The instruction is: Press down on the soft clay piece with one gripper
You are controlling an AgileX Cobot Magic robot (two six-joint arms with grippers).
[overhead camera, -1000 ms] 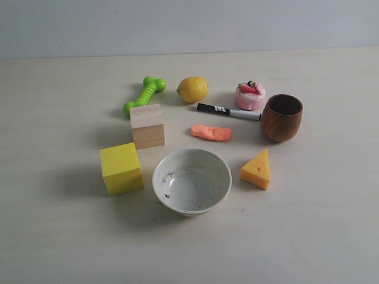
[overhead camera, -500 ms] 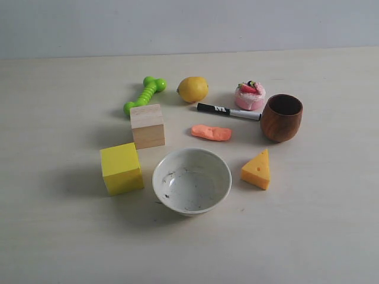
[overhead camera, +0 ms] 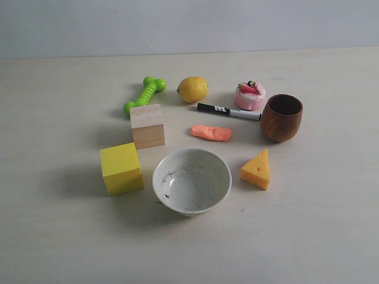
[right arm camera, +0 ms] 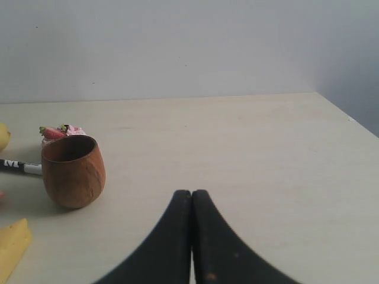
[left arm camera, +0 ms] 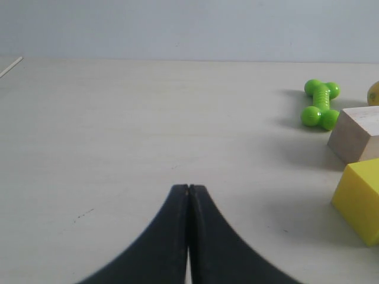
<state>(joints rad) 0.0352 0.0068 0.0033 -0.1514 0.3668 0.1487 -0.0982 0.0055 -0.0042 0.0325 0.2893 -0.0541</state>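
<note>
Across the pale table (overhead camera: 59, 236), as the exterior camera sees it, the soft clay piece (overhead camera: 211, 132) is lying flat amid a scatter of toys. It is sitting between a wooden block (overhead camera: 147, 125) and a wooden cup (overhead camera: 282, 117), just beside a black marker (overhead camera: 228, 111) and near a white bowl (overhead camera: 156, 177). A yellow cube (overhead camera: 121, 168), a cheese wedge (overhead camera: 256, 170), a green bone toy (overhead camera: 144, 94), a lemon (overhead camera: 193, 89) and a pink cake toy (overhead camera: 250, 96) are ringing the group.

From the left wrist camera, the left gripper (left arm camera: 188, 188) is pointing out over bare tabletop, its black fingers (left arm camera: 166, 236) pressing together with no gap and nothing between them. The green bone toy, wooden block and yellow cube are standing well beyond the fingertips, off to one side.

From the right wrist camera, the right gripper (right arm camera: 191, 192) is likewise pinching its fingers (right arm camera: 219, 242) tight on nothing. The wooden cup is standing nearest the fingertips, though apart from them, with the black marker and pink cake toy showing behind it and a corner of the cheese wedge on the cup's near side.
</note>
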